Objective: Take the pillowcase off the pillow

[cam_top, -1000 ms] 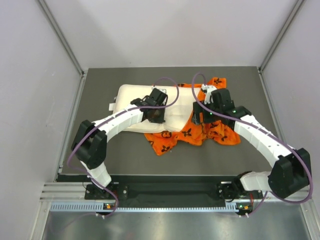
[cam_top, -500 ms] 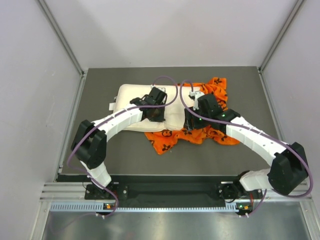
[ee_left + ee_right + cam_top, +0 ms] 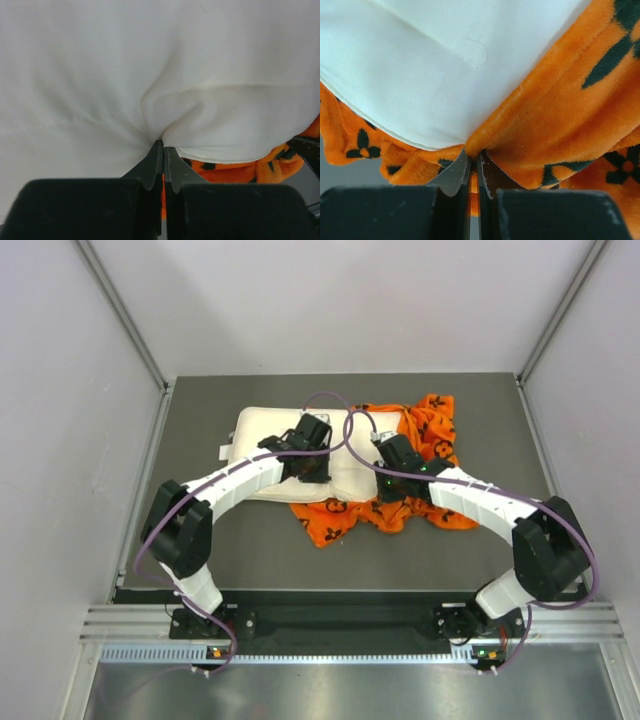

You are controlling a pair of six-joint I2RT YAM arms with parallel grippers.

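Observation:
The cream pillow lies on the dark table, its right end still inside the bunched orange pillowcase. My left gripper is shut on a pinched fold of the pillow near its front edge. The orange pillowcase peeks out below that fold. Over the pillow's right end, my right gripper is shut on a fold of the pillowcase right beside the bare pillow.
The dark grey table is walled by pale panels on three sides. A metal rail with both arm bases runs along the near edge. Purple cables loop above the wrists.
My right arm swung left from over the pillowcase to the pillow's right end, and its jaws went from open to shut on the orange fabric. The left arm stayed put.

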